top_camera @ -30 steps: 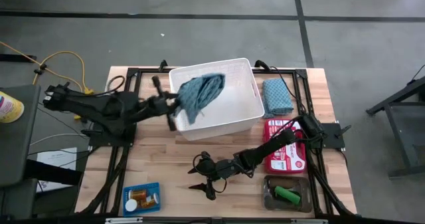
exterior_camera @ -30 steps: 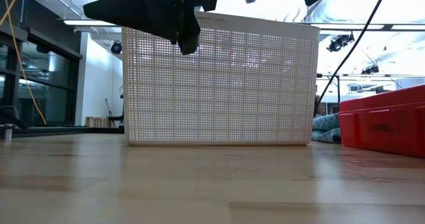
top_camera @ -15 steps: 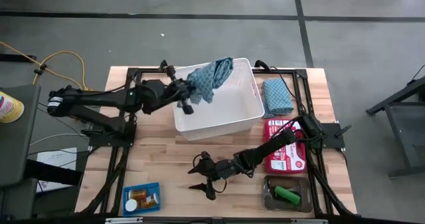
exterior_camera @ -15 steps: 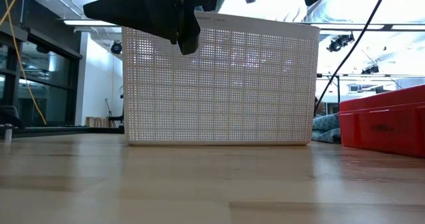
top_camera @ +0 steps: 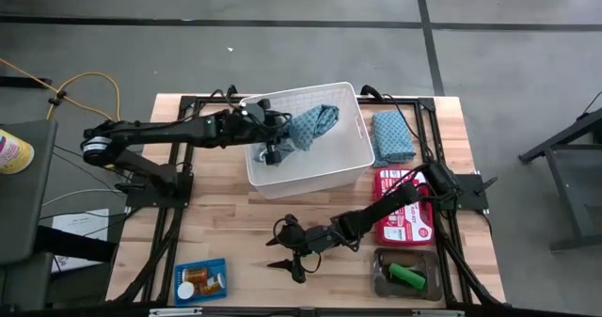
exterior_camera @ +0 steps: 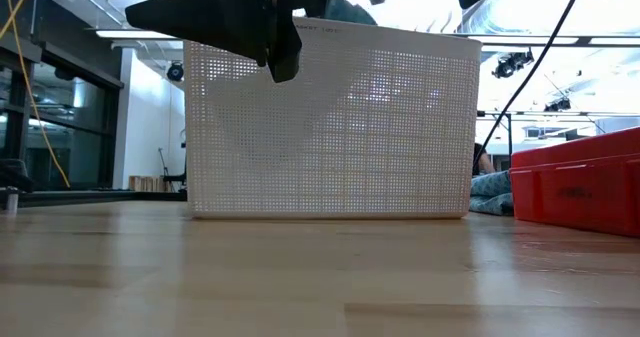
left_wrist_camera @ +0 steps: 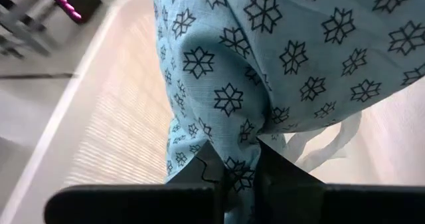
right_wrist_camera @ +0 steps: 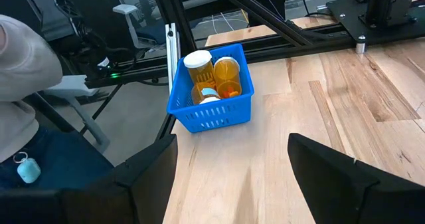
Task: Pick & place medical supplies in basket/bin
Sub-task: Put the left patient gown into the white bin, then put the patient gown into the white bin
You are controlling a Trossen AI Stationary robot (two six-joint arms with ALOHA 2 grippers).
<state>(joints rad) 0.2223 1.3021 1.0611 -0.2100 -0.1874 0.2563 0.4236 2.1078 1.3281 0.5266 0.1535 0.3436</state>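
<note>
A teal star-patterned cloth (top_camera: 312,127) is bunched inside the walls of the white lattice basket (top_camera: 350,162), and my left gripper (top_camera: 276,150) is shut on it. The left wrist view shows the cloth (left_wrist_camera: 279,58) filling the frame above the basket's white floor. A second teal cloth (top_camera: 393,136) lies folded on the table to the right of the basket. My right gripper (top_camera: 283,253) hovers open near the table's front middle. It points at the blue mesh tray (right_wrist_camera: 212,94), which holds orange pill bottles. My left gripper pinches a gathered fold of the cloth (left_wrist_camera: 234,159) between its two fingers (left_wrist_camera: 207,173); several layers are bunched there. The fingers reach in from the table's left, slanting downward. The cloth spreads out beyond the fingertips inside the basket; whether it touches the floor I cannot tell.
A red case (top_camera: 404,218) lies at the right, in front of the folded cloth. A grey tray (top_camera: 381,277) holding a green piece stands at the front right, the blue tray (top_camera: 200,281) at the front left. A person's sleeve (right_wrist_camera: 23,58) shows beyond the table's edge.
My left gripper has swung with the cloth from the basket's left rim toward the table's right and sunk down inside the basket, turning as it went. The cloth hung long below the fingers; now it sits lower, bunched over the basket's middle.
</note>
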